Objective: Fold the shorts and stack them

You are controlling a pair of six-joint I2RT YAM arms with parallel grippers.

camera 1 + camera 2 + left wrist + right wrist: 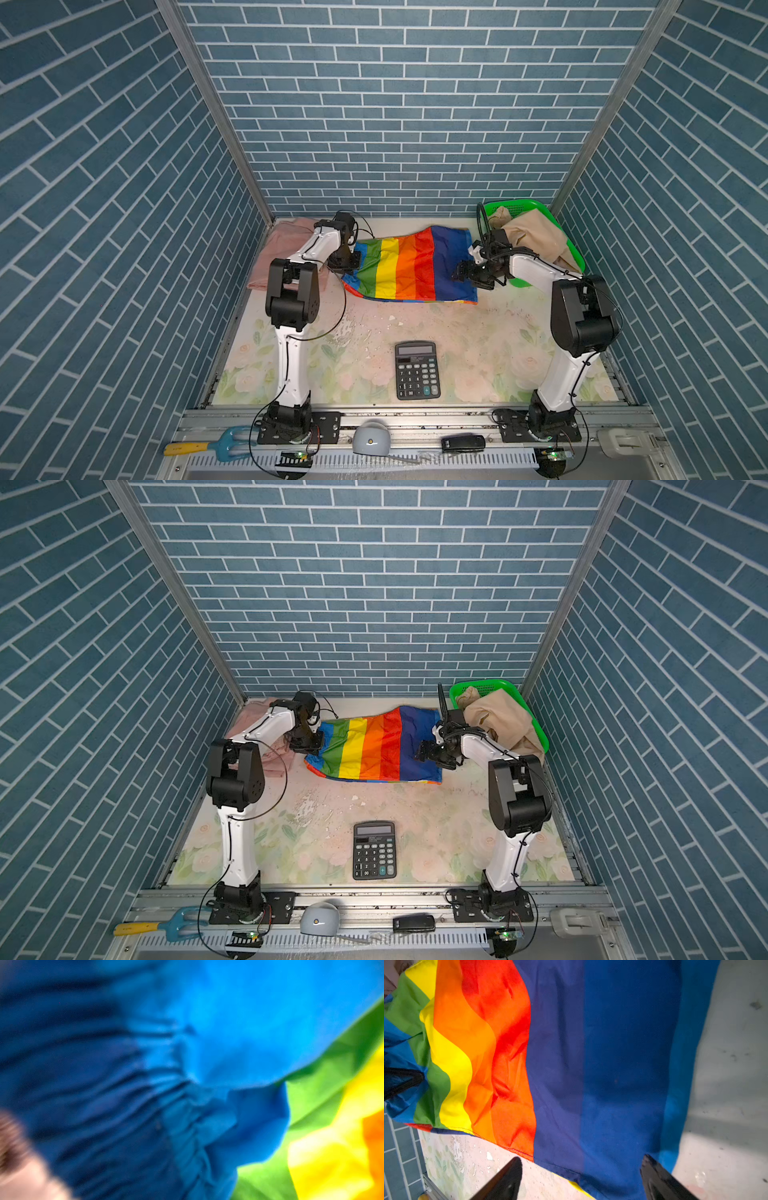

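The rainbow-striped shorts (409, 266) (374, 748) lie spread flat at the back middle of the table. My left gripper (348, 262) (309, 742) is shut on their left, gathered edge; blue and green cloth (228, 1043) fills the left wrist view and hides the jaws. My right gripper (463, 272) (581, 1169) stands open just above their right, dark-blue end, one fingertip (508, 1178) over bare table. The pale pink shorts (286, 245) lie at the back left, partly behind the left arm. The beige shorts (528, 237) hang over the green basket (528, 205).
A black calculator (417, 370) lies on the flowered table top, front middle. On the front rail are a yellow-handled teal tool (216, 446), a grey dome (371, 438) and a small black device (463, 442). Blue brick walls close in the back and both sides.
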